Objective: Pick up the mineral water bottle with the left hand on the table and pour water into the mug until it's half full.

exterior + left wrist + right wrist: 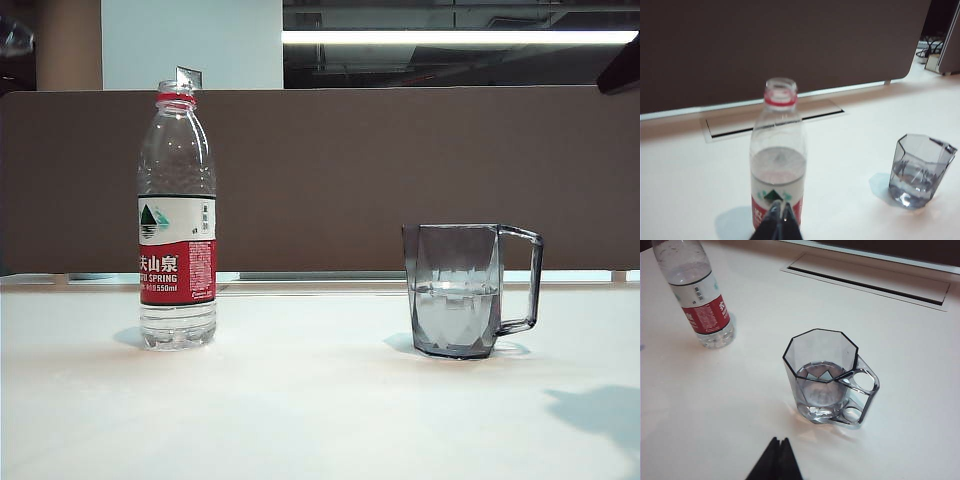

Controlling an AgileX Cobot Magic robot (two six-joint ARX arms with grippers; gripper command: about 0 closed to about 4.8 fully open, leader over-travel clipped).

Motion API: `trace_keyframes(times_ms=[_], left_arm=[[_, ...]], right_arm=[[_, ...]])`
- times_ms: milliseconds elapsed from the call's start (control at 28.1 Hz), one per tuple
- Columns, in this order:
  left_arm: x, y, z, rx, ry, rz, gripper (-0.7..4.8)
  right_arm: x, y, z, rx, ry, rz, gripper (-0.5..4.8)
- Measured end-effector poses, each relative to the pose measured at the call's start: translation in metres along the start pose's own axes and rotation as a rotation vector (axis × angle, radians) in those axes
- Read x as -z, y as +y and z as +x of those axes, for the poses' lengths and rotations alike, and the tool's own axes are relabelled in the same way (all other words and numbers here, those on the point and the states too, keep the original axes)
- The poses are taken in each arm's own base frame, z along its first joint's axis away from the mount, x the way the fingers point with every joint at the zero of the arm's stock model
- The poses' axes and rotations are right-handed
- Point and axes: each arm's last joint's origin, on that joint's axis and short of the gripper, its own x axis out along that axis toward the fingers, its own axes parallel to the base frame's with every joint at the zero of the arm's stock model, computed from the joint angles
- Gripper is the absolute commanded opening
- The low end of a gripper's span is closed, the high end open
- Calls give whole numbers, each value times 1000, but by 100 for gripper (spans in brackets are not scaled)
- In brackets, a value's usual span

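Exterior view: bottle (pixel 177 215) and mug (pixel 460 290) stood apart on tabletop (pixel 300 400)
Left tool (pixel 778 220): closed, empty, facing bottle
Right tool (pixel 778 460): closed, empty, near mug

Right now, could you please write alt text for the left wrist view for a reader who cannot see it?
An uncapped mineral water bottle stands upright on the white table, partly filled, close ahead of the left gripper, whose dark fingers are shut and empty. A smoky-grey mug holding some water sits apart from the bottle.

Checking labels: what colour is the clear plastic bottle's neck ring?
Red neck ring on the bottle; left wrist view shows it best.
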Motion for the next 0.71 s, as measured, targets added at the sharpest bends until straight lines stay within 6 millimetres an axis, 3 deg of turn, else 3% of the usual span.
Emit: trace_keyframes(times_ms=[178, 711], left_arm=[[7, 6, -5, -55, -46, 1, -6], [19, 39, -32, -453, -144, 26, -6]], right_arm=[[0, 0, 0, 0, 1, 0, -4], [0, 0, 0, 0, 0, 0, -4]])
